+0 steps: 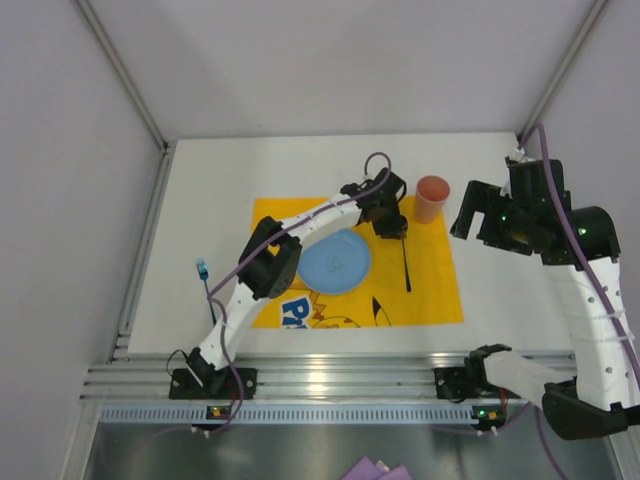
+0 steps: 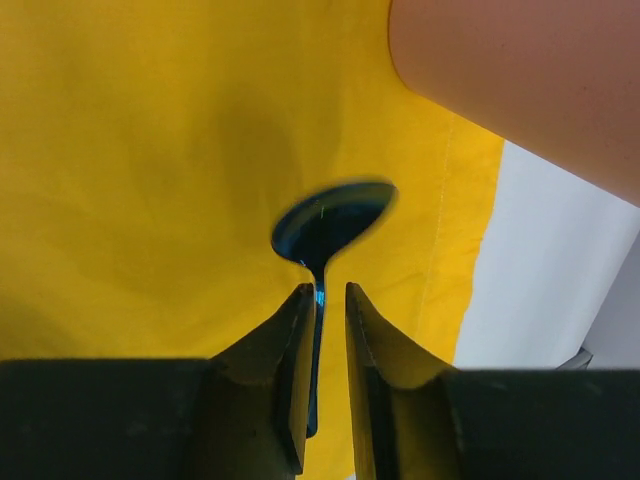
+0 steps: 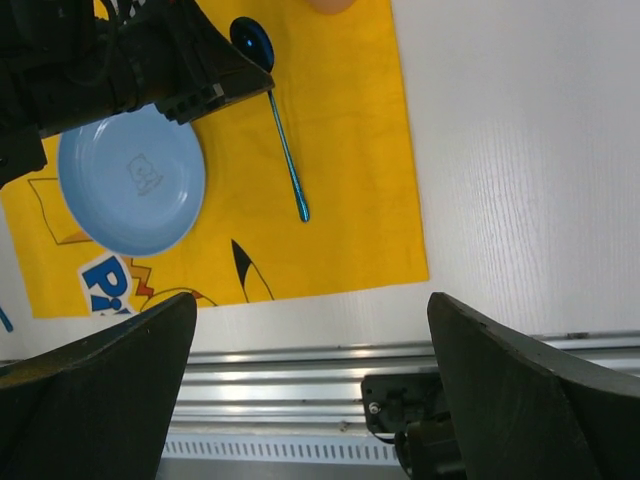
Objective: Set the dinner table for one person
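Note:
The white dinner table [image 1: 210, 200] carries a yellow cartoon cloth [image 1: 430, 290]. On the cloth lie a light blue plate [image 1: 335, 262], a dark blue spoon [image 1: 406, 265] to the plate's right, and a pink cup [image 1: 432, 198] at the far right corner. My left gripper [image 2: 331, 295] is low over the spoon's neck, just behind its bowl [image 2: 330, 225]. Its jaws are narrowly apart, with the handle against the left finger and a gap on the right. My right gripper [image 3: 311, 296] is wide open and empty, held high over the table's right side [image 1: 468, 212].
A small blue fork [image 1: 203, 272] lies on the bare table left of the cloth. The aluminium rail [image 1: 330, 380] runs along the near edge. White walls enclose the table on the far side and both sides. The cup [image 2: 520, 70] stands close to my left gripper's right.

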Motion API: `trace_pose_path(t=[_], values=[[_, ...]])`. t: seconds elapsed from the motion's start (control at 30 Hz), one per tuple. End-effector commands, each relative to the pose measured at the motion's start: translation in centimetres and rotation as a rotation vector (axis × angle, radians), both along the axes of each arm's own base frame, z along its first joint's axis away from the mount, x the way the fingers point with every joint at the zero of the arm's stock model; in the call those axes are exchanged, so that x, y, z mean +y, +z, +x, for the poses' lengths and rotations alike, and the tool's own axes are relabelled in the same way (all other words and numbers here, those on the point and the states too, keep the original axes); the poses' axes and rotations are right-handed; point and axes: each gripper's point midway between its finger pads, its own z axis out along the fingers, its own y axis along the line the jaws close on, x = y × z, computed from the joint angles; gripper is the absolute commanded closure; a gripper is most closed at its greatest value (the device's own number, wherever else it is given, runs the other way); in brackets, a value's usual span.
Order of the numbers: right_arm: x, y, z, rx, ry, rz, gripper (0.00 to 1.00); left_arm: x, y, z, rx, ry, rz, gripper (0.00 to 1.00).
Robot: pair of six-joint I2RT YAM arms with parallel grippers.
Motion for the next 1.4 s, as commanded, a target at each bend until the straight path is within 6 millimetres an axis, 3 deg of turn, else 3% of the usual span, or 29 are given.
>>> trace_pose_path(t=[0.0,0.1,0.13,0.2,0.27,0.33,0.37,0.4,0.43,0.47,0.5,0.53,0.57,0.6,0.63,0.67,0.7,0.73,0.77,0.83,0.97,1.03,1.07,1.37], values=[[-0.8,-1.8,-3.0,0.127,0.02,-0.042,0.0,-2.5,4.0,1.3,-0.099,-0.033,-0.115,0.74],[-0.2,-2.0,-2.6,0.131,0.037,-0.026,0.0,-2.5,5.9,2.0,-0.149,-0.05,-0.113,0.56],[-0.1,-1.9,-2.5,0.13,0.041,-0.024,0.0,-2.3,6.9,2.1,-0.164,-0.048,-0.113,0.43],[0.1,-1.7,-2.3,0.126,0.049,-0.021,0.0,-1.8,8.6,2.0,-0.192,-0.055,-0.102,0.39],[0.3,-1.4,-2.0,0.118,0.055,-0.016,0.0,-0.7,11.9,1.8,-0.253,-0.061,-0.096,0.37],[0.5,-1.2,-2.0,0.113,0.059,-0.009,0.0,2.7,15.6,1.6,-0.321,-0.013,-0.021,0.37],[0.6,-1.0,-1.9,0.108,0.064,-0.004,0.0,4.7,15.6,1.4,-0.328,-0.006,0.035,0.37],[0.7,-0.9,-1.9,0.105,0.068,-0.001,0.0,8.2,18.6,1.0,-0.377,0.055,0.083,0.36],[0.7,-0.8,-2.0,0.103,0.068,0.001,0.0,11.0,15.8,-0.2,-0.324,0.058,0.168,0.35],[0.8,-0.6,-2.0,0.096,0.074,0.007,0.0,14.5,15.3,0.1,-0.308,0.091,0.214,0.34],[1.0,-0.7,-2.0,0.099,0.078,0.012,0.0,17.8,16.9,-1.1,-0.313,0.122,0.218,0.35],[1.2,-0.6,-2.0,0.092,0.083,0.022,0.0,21.7,12.3,-2.9,-0.208,0.133,0.324,0.35],[1.3,-0.6,-2.1,0.094,0.088,0.026,0.0,26.5,11.0,-2.8,-0.158,0.201,0.378,0.36],[1.3,-0.7,-2.1,0.095,0.087,0.028,0.0,30.0,11.2,-4.1,-0.141,0.25,0.397,0.36],[1.4,-0.7,-2.0,0.096,0.086,0.029,0.0,33.6,7.6,-6.9,-0.027,0.266,0.472,0.37],[1.8,-0.7,-2.1,0.1,0.103,0.049,0.0,38.0,6.7,-7.4,0.01,0.334,0.517,0.38],[2.0,-0.7,-2.1,0.103,0.105,0.055,0.0,40.3,7.0,-8.6,0.004,0.373,0.54,0.38],[2.1,-0.8,-2.0,0.105,0.109,0.057,0.0,42.3,4.9,-10.7,0.062,0.374,0.591,0.38],[2.3,-0.9,-2.0,0.106,0.116,0.061,0.0,45.1,4.3,-11.8,0.089,0.405,0.655,0.38],[2.6,-1.2,-1.9,0.115,0.123,0.063,0.0,46.4,3.6,-13.3,0.145,0.43,0.662,0.38],[3.1,-1.5,-1.8,0.13,0.142,0.063,0.0,48.9,3.5,-12.7,0.179,0.452,0.699,0.39],[3.2,-1.6,-1.8,0.134,0.15,0.061,0.0,49.0,1.8,-12.4,0.24,0.427,0.683,0.39],[3.3,-1.6,-1.8,0.134,0.153,0.059,0.0,50.2,1.3,-12.6,0.275,0.451,0.675,0.4],[2.7,-2.1,-1.6,0.152,0.136,0.024,0.0,51.1,-2.2,-11.1,0.283,0.394,0.618,0.43]])
